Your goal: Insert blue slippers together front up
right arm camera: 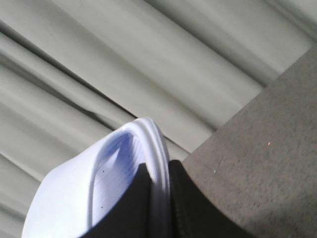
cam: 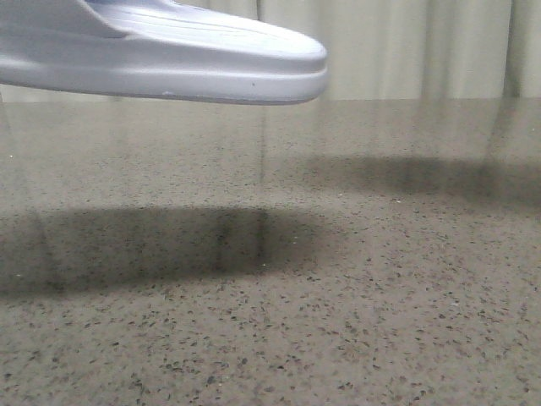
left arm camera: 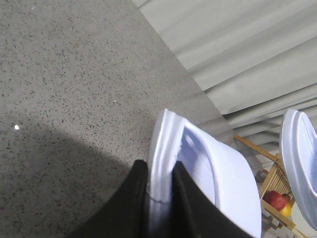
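A: Where are the blue slippers?

B: Both are off the table, one in each arm's grip. The front view shows only one of them: the slipper in the air point(cam: 161, 55) at the upper left, sole down, its rounded end pointing right, hanging clear above the speckled table point(cam: 338, 321) with a dark shadow point(cam: 152, 249) under it. Neither arm appears in that view, so it cannot tell which arm carries this one.

A: And the wrist cameras?

B: The left wrist view shows the left gripper point(left arm camera: 159, 198) with its two black fingers point(left arm camera: 131, 203) pressed on either side of the thick rim of the left-held slipper point(left arm camera: 223, 183); the jaws are narrow, clamped on that rim. The pale footbed and strap run away from the fingers. The other slipper point(left arm camera: 297, 163) shows at the edge of this picture, apart from the first, not touching it.

A: Anything else there?

B: A wooden rack point(left arm camera: 272, 183) with a red fruit point(left arm camera: 275, 200) and something yellow beside it, between the two slippers in the picture and farther back. Only this view shows it.

A: The right side?

B: The right gripper point(right arm camera: 159, 198) is likewise closed narrowly on the rim of the right-held slipper point(right arm camera: 99, 183), whose bluish ribbed footbed faces the camera. Behind it hangs a pleated pale curtain point(right arm camera: 148, 59), and the table's edge lies to one side. The curtain also backs the front view.
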Motion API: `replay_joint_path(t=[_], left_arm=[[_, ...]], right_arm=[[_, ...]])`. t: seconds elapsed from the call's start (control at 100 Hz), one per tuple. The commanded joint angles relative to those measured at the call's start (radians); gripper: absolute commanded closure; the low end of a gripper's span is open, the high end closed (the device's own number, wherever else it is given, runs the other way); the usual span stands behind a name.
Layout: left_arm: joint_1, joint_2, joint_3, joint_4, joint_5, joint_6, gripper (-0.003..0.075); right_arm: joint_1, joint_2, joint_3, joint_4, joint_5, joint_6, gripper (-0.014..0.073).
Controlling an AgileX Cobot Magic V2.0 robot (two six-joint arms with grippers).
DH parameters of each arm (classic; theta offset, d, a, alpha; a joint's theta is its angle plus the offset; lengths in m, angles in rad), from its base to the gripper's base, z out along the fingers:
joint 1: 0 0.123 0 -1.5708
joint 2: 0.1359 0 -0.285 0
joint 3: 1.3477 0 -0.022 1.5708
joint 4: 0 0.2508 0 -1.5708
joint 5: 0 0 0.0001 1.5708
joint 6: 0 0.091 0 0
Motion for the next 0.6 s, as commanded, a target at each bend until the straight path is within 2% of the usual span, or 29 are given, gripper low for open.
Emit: replay_joint_path(t=[0.0,0.25,0.59], left_arm=[[-0.007,0.004,-0.036,-0.048,-0.052,-0.003,0.0704],[-0.007,0.004,-0.036,-0.103,-0.086,-0.003,0.0704],[-0.007,0.004,-0.036,-0.173,-0.088,-0.003,0.0704]], right_arm=[[0.003,-0.026,-0.027,0.048,0.026,-0.006,0.0700],[0.003,-0.035,-0.027,0.128,0.198,-0.006,0.0700],[0.003,-0.035,-0.027,0.134,0.332,-0.006,0.0700]])
